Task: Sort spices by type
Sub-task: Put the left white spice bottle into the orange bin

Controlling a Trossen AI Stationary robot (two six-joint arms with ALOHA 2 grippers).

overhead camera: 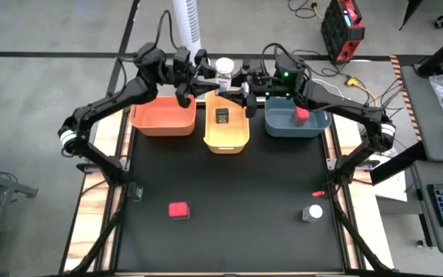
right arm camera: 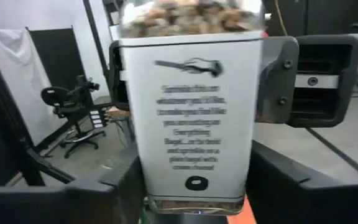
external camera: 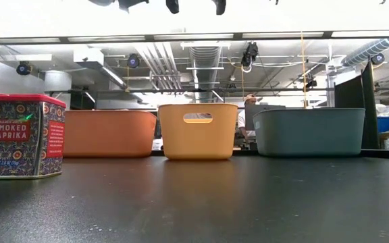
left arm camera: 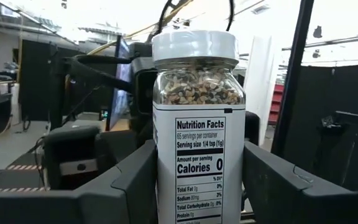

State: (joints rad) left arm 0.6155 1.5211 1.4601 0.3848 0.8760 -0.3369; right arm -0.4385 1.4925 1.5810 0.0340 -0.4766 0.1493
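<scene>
A clear jar of spice with a white cap [overhead camera: 224, 68] hangs high over the far edge, above the yellow bin [overhead camera: 227, 143]. My left gripper [overhead camera: 214, 71] comes at it from the left and my right gripper [overhead camera: 238, 76] from the right; both are shut on it. The jar [left arm camera: 196, 124] stands upright in the left wrist view and fills the right wrist view [right arm camera: 194, 112]. A black box [overhead camera: 222, 117] lies in the yellow bin, a red box [overhead camera: 301, 114] in the blue-grey bin [overhead camera: 279, 127]. Another red box [overhead camera: 178, 209] and a second jar [overhead camera: 312, 212] rest on the mat. My left gripper pinches the jar's lower body [left arm camera: 164, 168] between its two fingers, one on each side of the label. The fingers lie about level, coming from the table's left. The jar stands upright, cap up, lifted clear of the bins. My right gripper has the same jar between its two fingers at its lower body [right arm camera: 146, 180], near the base. The fingers lie about level and come from the table's right, opposite the left gripper. The jar stays upright and clear of everything below.
The orange bin [overhead camera: 162, 117] stands left of the yellow one. A thin red stick [overhead camera: 318, 191] lies near the second jar. In the low view the red paprika tin [external camera: 19, 135] stands at the near left, in front of the three bins. The mat's middle [overhead camera: 237, 192] is bare.
</scene>
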